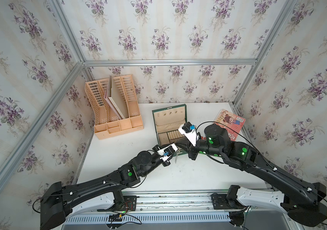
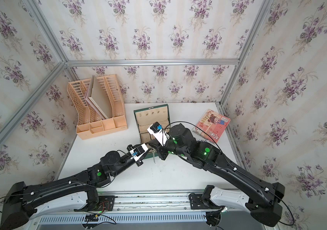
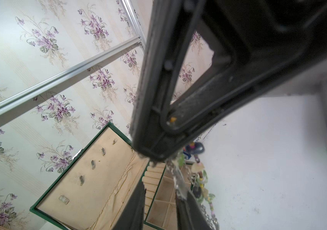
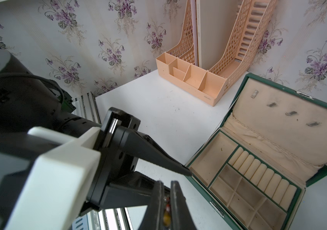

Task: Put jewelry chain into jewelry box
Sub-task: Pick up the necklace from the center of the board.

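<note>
The chain (image 1: 176, 157) is picked up but not yet in the box (image 1: 170, 117). My right gripper (image 4: 167, 184) is clenched on it: the right wrist view shows coloured beads pinched between its closed fingers. In both top views the chain dangles at centre frame, just in front of the box's lower wall, with its free end reaching toward the table (image 1: 178, 179). The box is open, lid up, and every compartment I can see is bare. My left gripper (image 3: 161, 194) sits at the box's lower left corner, beside the hanging chain. Its jaws are somewhat apart, and I can't make out anything held in them. I judge the pick-up done. What's left is lifting the chain over the wall, lowering it into a compartment and letting go.
</note>
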{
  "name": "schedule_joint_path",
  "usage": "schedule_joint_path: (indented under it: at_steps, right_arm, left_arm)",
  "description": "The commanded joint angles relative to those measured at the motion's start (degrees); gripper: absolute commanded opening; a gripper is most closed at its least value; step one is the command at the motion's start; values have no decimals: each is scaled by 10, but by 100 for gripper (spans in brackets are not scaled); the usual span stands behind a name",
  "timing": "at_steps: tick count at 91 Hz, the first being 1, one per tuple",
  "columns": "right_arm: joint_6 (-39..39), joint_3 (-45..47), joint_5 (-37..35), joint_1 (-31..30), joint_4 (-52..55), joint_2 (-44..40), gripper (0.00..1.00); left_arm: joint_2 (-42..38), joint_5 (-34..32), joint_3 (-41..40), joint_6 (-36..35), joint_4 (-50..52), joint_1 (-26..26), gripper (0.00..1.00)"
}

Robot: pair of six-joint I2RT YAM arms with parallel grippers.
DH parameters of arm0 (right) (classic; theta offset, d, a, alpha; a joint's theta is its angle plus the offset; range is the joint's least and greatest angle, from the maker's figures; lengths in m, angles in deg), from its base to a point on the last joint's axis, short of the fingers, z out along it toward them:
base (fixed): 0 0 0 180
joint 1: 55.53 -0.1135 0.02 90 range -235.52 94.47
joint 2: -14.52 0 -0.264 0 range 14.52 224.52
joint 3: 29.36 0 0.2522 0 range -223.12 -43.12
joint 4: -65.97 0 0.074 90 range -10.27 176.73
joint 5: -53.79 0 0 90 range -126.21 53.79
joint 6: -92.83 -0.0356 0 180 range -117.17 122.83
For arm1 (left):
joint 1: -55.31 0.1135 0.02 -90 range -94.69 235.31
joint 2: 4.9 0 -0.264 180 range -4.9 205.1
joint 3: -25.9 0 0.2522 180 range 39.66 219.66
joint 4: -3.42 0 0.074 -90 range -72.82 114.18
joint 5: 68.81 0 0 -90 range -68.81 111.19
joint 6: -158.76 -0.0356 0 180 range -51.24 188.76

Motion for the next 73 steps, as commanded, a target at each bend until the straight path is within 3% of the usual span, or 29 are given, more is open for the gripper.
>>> schedule_joint_path:
  at_steps: [1,39,73]
  right_arm:
    - [1,-2,-1,0,-12,-4,0]
    - [0,-2,2,0,-15,-3,0]
    - [0,-5,1,0,-15,-4,0]
  left_arm:
    - [-8,19,-4,5,-24,0,30]
    - [-8,23,2,12,-15,0,30]
    - [5,26,5,14,5,-1,36]
